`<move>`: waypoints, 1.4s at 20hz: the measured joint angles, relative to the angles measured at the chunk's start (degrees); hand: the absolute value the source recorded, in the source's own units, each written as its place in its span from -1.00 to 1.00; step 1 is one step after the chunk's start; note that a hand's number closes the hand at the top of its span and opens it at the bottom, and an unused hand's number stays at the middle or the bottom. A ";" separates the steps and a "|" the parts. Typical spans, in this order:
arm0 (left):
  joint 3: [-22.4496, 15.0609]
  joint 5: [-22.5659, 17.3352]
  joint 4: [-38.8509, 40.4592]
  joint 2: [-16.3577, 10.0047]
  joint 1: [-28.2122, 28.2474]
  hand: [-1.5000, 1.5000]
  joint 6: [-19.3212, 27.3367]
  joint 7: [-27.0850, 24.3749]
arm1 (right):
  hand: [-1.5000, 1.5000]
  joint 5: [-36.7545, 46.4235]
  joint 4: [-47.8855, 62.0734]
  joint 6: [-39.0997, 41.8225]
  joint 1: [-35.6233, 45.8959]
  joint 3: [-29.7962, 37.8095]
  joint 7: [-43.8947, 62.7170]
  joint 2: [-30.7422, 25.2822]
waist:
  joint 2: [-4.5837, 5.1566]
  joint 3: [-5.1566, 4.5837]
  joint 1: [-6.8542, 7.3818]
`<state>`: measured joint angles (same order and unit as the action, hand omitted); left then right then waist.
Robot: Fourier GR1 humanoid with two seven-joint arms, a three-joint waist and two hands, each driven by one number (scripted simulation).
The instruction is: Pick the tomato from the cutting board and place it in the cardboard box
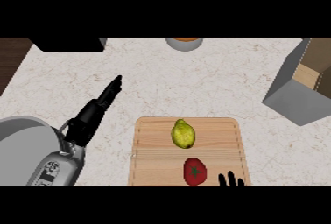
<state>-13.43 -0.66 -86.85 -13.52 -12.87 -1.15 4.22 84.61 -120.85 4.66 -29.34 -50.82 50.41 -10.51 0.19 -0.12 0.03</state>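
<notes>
A red tomato (195,171) with a green stem lies near the front edge of the wooden cutting board (152,144). The cardboard box (304,83) stands at the right, grey outside and brown inside, tilted in the view. Only the fingertips of my right hand (230,180) show at the lower edge, just right of the tomato and apart from it. My left hand (97,111) stretches over the counter left of the board, fingers straight and pointing away, holding nothing.
A yellow-green fruit (183,133) lies on the board behind the tomato. A grey bowl (185,43) with something orange sits at the back edge. A dark block (68,43) is at the back left.
</notes>
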 measured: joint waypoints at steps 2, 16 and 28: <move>-0.28 0.34 0.26 0.49 0.10 0.00 0.09 -0.12 | -1.00 -0.50 -0.04 0.67 0.84 -0.54 1.75 -0.69 | 0.01 0.02 0.16; 1.50 0.82 -0.17 0.85 0.01 0.00 -1.43 -0.06 | -1.00 -9.47 5.09 -2.29 10.83 -2.45 7.16 0.00 | -0.08 0.11 0.17; 1.61 2.24 -0.15 2.65 0.83 0.00 -1.94 0.05 | -1.00 -14.97 9.18 -2.79 15.82 -1.90 8.33 -0.21 | -0.09 0.11 0.29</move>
<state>-11.82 1.57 -87.00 -10.87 -12.04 -3.10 4.27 69.64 -111.67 1.87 -13.52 -52.73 58.74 -10.72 0.10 -0.01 0.32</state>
